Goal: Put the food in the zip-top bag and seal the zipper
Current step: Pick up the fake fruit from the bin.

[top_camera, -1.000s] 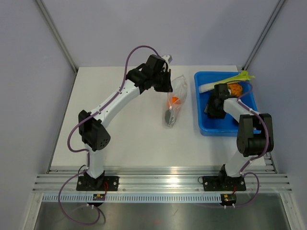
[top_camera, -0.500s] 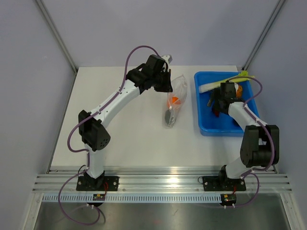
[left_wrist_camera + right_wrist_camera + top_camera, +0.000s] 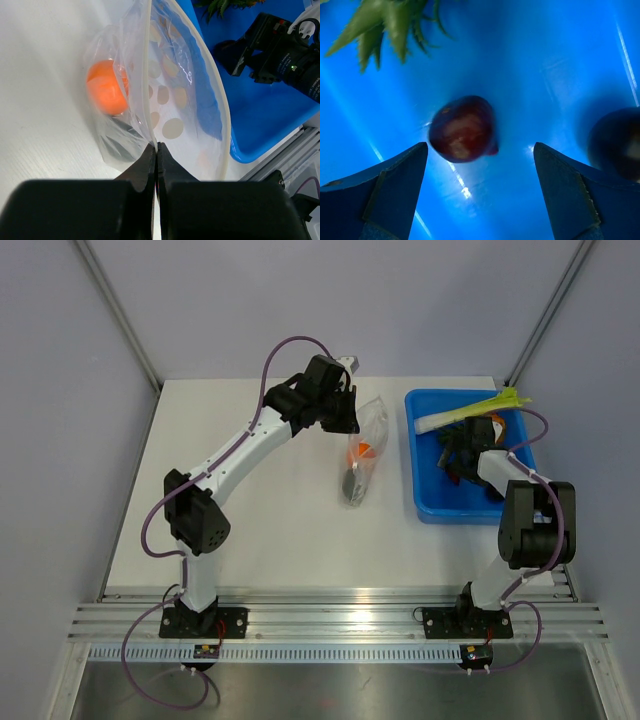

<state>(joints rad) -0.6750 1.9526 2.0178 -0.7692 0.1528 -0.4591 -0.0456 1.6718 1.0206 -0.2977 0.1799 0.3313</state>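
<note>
Two grippers: left gripper point(image 3: 156, 147) pinches zip-top bag point(image 3: 190, 100) rim, far centre; right gripper point(image 3: 480, 150) spread wide above dark red round piece point(image 3: 462, 128) in blue bin point(image 3: 545, 75)

The zip-top bag point(image 3: 175, 100) is thin clear plastic, crinkled and shiny (it catches light along its folds). The blue bin point(image 3: 570, 75) is smooth, glossy plastic streaked with highlights. The dark red round piece point(image 3: 463, 129) looks polished, the orange piece point(image 3: 106, 93) smooth, the table point(image 3: 250, 520) matt white.
</note>
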